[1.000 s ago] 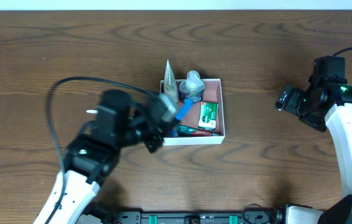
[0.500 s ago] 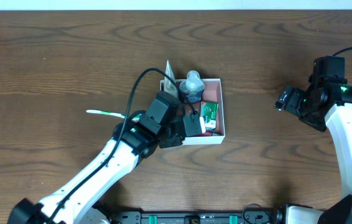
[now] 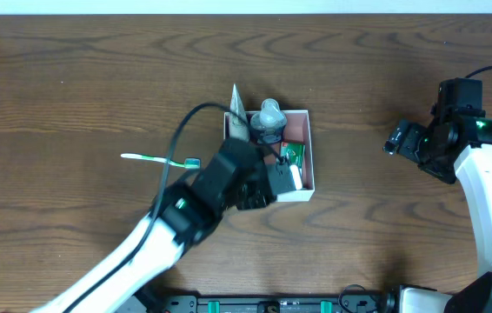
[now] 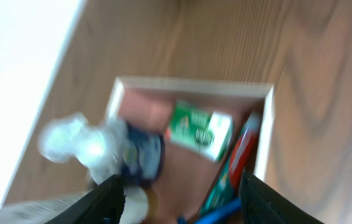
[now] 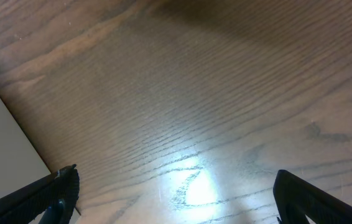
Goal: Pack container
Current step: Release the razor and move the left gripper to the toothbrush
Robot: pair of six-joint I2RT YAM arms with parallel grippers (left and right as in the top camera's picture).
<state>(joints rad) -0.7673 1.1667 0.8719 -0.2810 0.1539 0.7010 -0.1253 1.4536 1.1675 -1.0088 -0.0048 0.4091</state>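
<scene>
- The container (image 3: 313,158) sits in the middle of the bench (image 3: 72,78), already holding a green box (image 4: 199,129), a red tube (image 4: 241,152) and a clear bottle (image 4: 76,140).
- Your left hand (image 4: 182,200) hangs over its near-left corner, fingers spread wide and empty. Lift straight up before swinging, so you don't clip the bottle.
- Only the overhead shows the toothbrush (image 3: 155,159) lying outside the container, probably next.
- Your right hand (image 5: 182,199), wide and empty, hangs well apart.

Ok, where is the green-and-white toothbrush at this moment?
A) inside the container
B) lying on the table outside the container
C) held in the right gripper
B: the toothbrush lies flat on the wooden table, apart from the container.
</scene>
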